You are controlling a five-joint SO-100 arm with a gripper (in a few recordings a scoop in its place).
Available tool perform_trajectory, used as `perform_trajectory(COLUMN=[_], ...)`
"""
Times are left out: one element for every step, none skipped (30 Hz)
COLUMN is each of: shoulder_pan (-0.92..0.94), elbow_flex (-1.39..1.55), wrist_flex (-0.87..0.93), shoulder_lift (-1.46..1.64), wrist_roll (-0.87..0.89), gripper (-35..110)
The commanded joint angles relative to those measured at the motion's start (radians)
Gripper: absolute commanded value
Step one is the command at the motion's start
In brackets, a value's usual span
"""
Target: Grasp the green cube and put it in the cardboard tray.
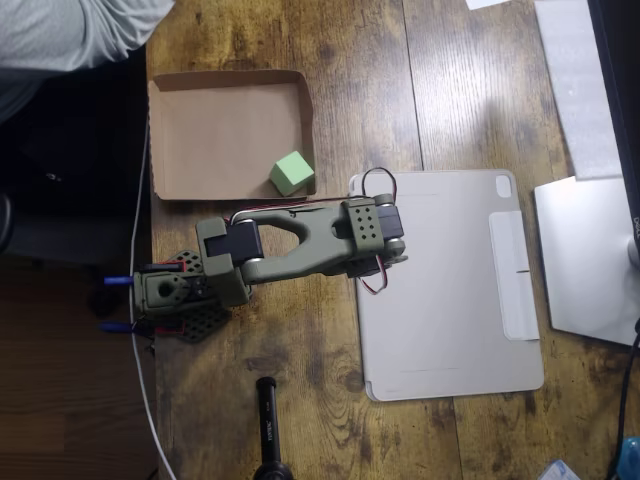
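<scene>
In the overhead view the green cube [291, 173] sits inside the cardboard tray [215, 130], in the tray's lower right corner, close to both walls there. The tray lies on the wooden bench [400, 80], near its left edge. The olive-green arm [300, 245] stretches from its base at lower left toward the right, folded low just below the tray, and its far end hangs over the left edge of a light-grey tablet cover [450, 290]. The end effector [375, 240] lies beneath the wrist from this angle — whether it is released or clenched cannot be told — and it is apart from the cube.
</scene>
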Motion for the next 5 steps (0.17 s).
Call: perform_trajectory(shoulder_pan=[0.025, 0.025, 0.025, 0.025, 0.023], elbow_flex=[-0.02, -0.02, -0.02, -0.02, -0.02], wrist_flex=[0.023, 0.023, 0.023, 0.023, 0.023], shoulder_lift=[0.009, 0.009, 0.008, 0.008, 0.006], wrist_roll=[0.0, 0.0, 0.0, 0.0, 0.0], gripper=[0, 0, 0, 0, 0])
